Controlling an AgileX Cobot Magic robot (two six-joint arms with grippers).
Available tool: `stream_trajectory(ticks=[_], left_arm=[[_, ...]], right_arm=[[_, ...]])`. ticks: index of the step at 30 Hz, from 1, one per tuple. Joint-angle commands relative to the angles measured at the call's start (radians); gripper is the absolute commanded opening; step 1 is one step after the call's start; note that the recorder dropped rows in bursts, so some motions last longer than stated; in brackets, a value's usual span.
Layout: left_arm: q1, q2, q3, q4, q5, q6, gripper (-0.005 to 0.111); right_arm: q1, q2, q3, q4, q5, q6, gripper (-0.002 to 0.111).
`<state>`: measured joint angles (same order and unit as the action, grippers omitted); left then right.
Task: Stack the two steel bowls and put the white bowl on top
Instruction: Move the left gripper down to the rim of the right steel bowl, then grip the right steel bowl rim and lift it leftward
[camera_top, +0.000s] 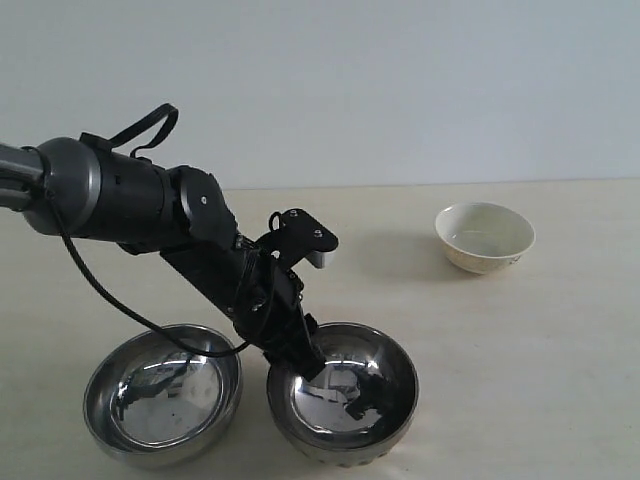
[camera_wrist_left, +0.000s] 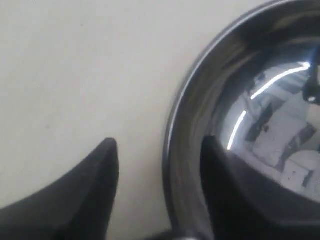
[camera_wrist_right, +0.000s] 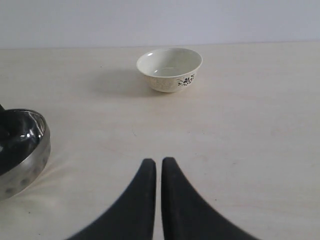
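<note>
Two steel bowls sit side by side at the table's front: one on the left, one to its right. My left gripper is down at the right-hand bowl's back-left rim. In the left wrist view the left gripper is open and straddles that steel bowl's rim, with one finger inside the bowl and the other outside over the table, a gap beside the rim. The white bowl stands alone at the back right. My right gripper is shut and empty, low over the table, facing the white bowl.
The tabletop is pale wood against a plain light wall. The right wrist view catches an edge of a steel bowl. The left arm's black body and cable hang over the left bowl. The right arm does not show in the exterior view.
</note>
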<state>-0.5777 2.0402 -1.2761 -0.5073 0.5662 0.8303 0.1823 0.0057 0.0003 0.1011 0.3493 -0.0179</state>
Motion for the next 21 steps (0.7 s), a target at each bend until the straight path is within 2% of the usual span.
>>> stream_trajectory(ticks=[1,2,6,9,12,14,17,21], left_arm=[[-0.005,-0.007,-0.005,-0.008,-0.034,0.003,0.013],[-0.005,-0.009,-0.013,-0.008,-0.041,-0.004,0.004],[0.018,-0.009,-0.073,-0.012,-0.04,-0.087,0.004],[0.061,-0.009,-0.142,-0.004,0.001,-0.139,0.004],[0.157,-0.009,-0.195,-0.006,0.017,-0.241,0.004],[0.209,-0.009,-0.205,-0.015,0.036,-0.261,0.004],[0.327,-0.009,-0.205,-0.035,0.06,-0.264,0.004],[0.42,-0.009,-0.205,-0.074,0.043,-0.294,0.004]], right_arm=[[-0.004,-0.006,0.0,-0.007,-0.008,-0.002,0.0],[-0.004,-0.006,0.0,-0.007,-0.008,-0.002,0.0],[-0.004,-0.006,0.0,-0.007,-0.008,-0.002,0.0],[-0.004,-0.006,0.0,-0.007,-0.008,-0.002,0.0],[-0.004,-0.006,0.0,-0.007,-0.008,-0.002,0.0],[-0.004,-0.006,0.0,-0.007,-0.008,-0.002,0.0],[-0.004,-0.006,0.0,-0.007,-0.008,-0.002,0.0],[-0.004,-0.006,0.0,-0.007,-0.008,-0.002,0.0]])
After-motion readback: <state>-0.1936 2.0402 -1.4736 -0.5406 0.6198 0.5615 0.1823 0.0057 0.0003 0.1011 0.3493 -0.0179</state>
